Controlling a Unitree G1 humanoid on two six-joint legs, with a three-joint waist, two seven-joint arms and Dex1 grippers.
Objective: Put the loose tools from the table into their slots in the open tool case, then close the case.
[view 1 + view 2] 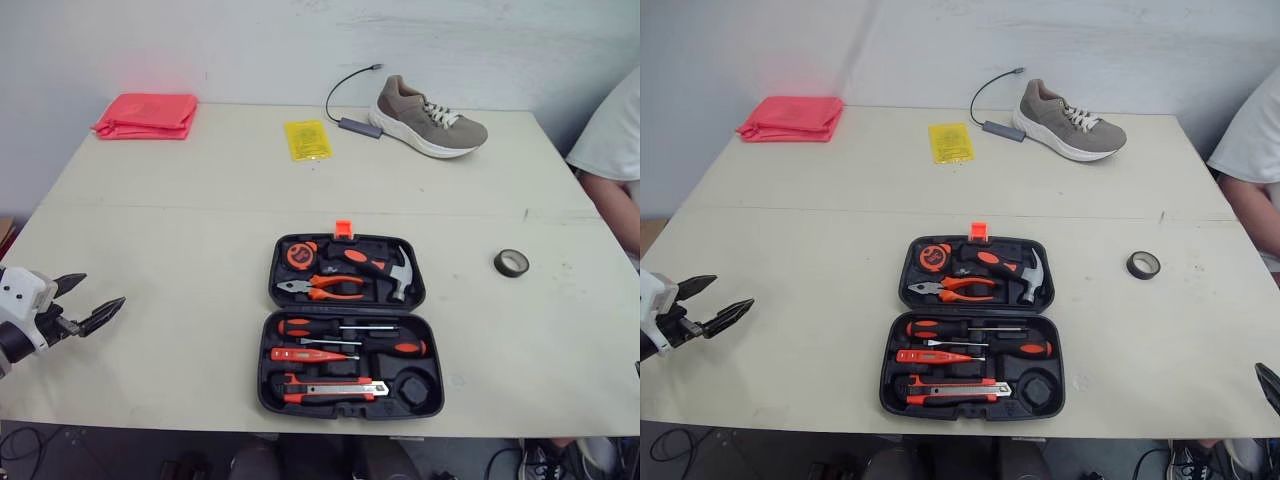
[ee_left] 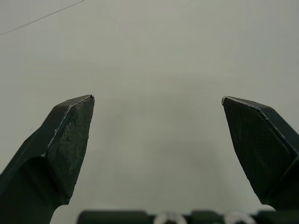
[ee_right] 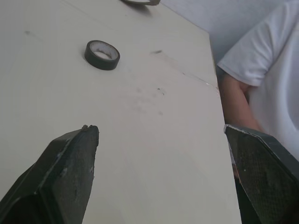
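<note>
**On the worktop, one loose tape roll lies right of the open case, nearer the right arm**

Near the front edge of the pale worktop (image 1: 150, 240), at the centre, a black tool case (image 1: 350, 325) lies open and flat. Its orange latch points to 12 o'clock. Its slots hold a hammer (image 1: 385, 268), pliers (image 1: 322, 288), a tape measure (image 1: 300, 255), screwdrivers (image 1: 350, 328) and a utility knife (image 1: 330, 388). A round recess (image 1: 415, 385) at the case's 5 o'clock corner looks empty, though its contents are hard to make out.

The one loose tool I can find is a dark tape roll (image 1: 511, 263). It lies flat with its hole facing up, between 2 and 3 o'clock from the case and well apart from it. Being round, it has no long axis to line up with.

The right jaws are spread wide and hold nothing. They sit at the worktop's front right corner, and the roll lies towards their 10 to 11 o'clock with bare worktop between. The left jaws, also spread and empty, hover over the worktop near its left edge at the case's 9 o'clock. From there the whole case stands between them and the roll. The right arm is therefore judged the better placed for the pick.

A person's white sleeve (image 1: 615, 130) and arm border the worktop at 3 o'clock, beyond the roll.
</note>
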